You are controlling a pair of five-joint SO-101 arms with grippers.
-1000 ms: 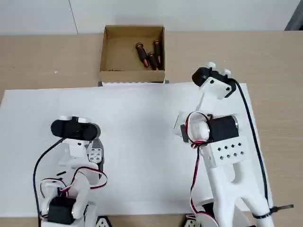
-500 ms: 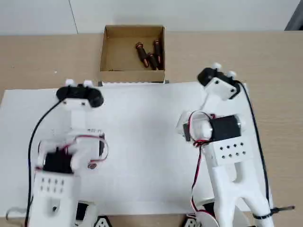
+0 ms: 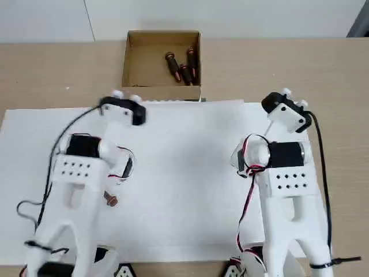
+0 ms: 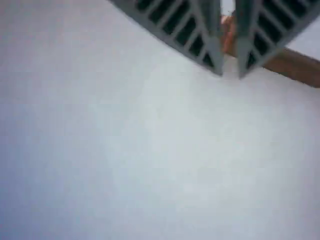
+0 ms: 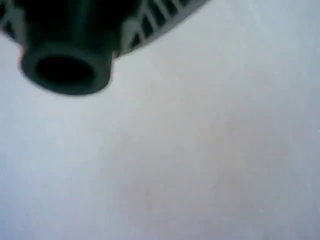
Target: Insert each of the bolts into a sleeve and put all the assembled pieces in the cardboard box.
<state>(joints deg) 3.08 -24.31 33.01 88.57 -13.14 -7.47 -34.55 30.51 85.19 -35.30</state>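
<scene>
Light wooden table [image 3: 52, 69], large white sheet [image 3: 184, 173] spread over it, pale wall [image 3: 230, 17] behind, soft even light

Cardboard box [image 3: 131, 63]: plain brown. Assembled pieces [image 3: 181, 66]: dark brown with coppery heads. Loose bolt [image 3: 110, 199]: copper-brown. Sheet [image 3: 184, 173]: white. Bench [image 3: 57, 69]: light wood tone. Sleeve [image 5: 67, 70]: black. Left end effector [image 4: 230, 70]: grey, slatted. Arms [image 3: 285, 190]: white, black motors.

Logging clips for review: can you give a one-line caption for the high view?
Two arms over a white sheet, assembled pieces in the cardboard box, one small brown piece loose beside an arm.
</scene>
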